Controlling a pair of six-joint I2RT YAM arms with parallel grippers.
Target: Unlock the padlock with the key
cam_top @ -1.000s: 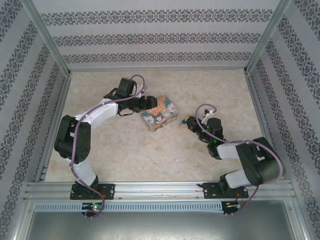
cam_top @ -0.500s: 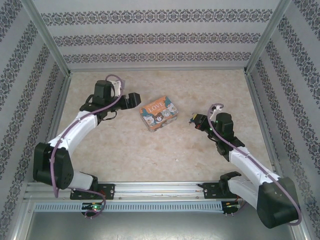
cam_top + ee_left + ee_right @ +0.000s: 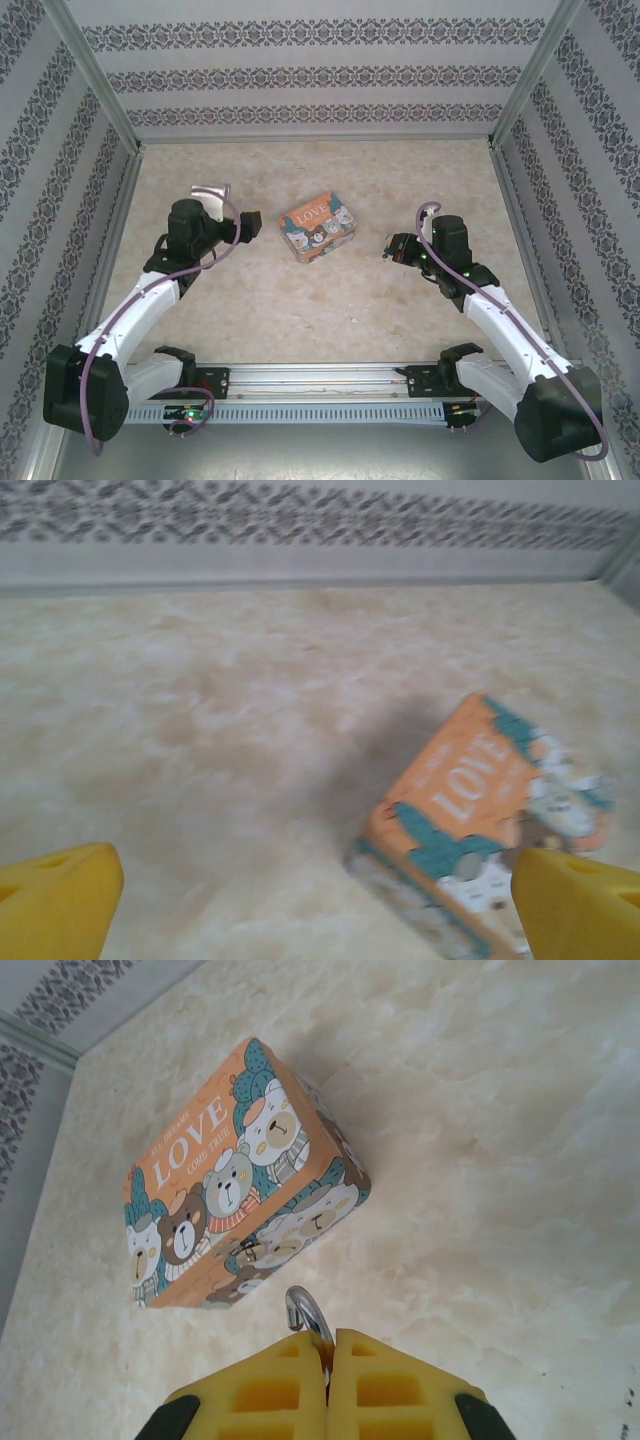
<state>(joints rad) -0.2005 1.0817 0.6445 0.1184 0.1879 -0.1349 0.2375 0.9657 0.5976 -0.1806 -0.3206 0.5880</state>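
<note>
**Desk:** How do the arms sit on your screen?

**Operator:** From overhead I have the LOVE tin (image 3: pixel 318 226) lying flat, lid up, about the middle of the marbled table (image 3: pixel 330 310). My left gripper (image 3: pixel 247 225) is at the tin's 9 o'clock, near it, with a strip of bare table between them. My right gripper (image 3: pixel 390 250) is just past the tin's 3 o'clock, also apart from it.

**Desk:** Left fingers?

**Operator:** Spread wide. On the left wrist camera I see one yellow pad (image 3: pixel 55 900) at 8 o'clock of the picture and the other at 4 o'clock, with bare tabletop between them. The tin lies just ahead of the 4 o'clock pad, turned cornerwise to me.

**Desk:** And the right?

**Operator:** The yellow fingers (image 3: pixel 250 1395) are pressed together, seam to seam, and they pinch the padlock (image 3: pixel 305 1312). What I see of it is a thin silver loop standing out of the seam toward 12 o'clock. The body is hidden behind the pads, so I take the loop for the shackle from its shape alone, and I may be wrong.

**Desk:** How close is it to the tin?

**Operator:** On the right wrist camera the tin fills the 11 o'clock side, its bear-printed long wall facing me. The loop's tip looks just beside the tin's lower edge there. Overhead there is a plain gap between that gripper and the tin, so I read them as apart.
</note>
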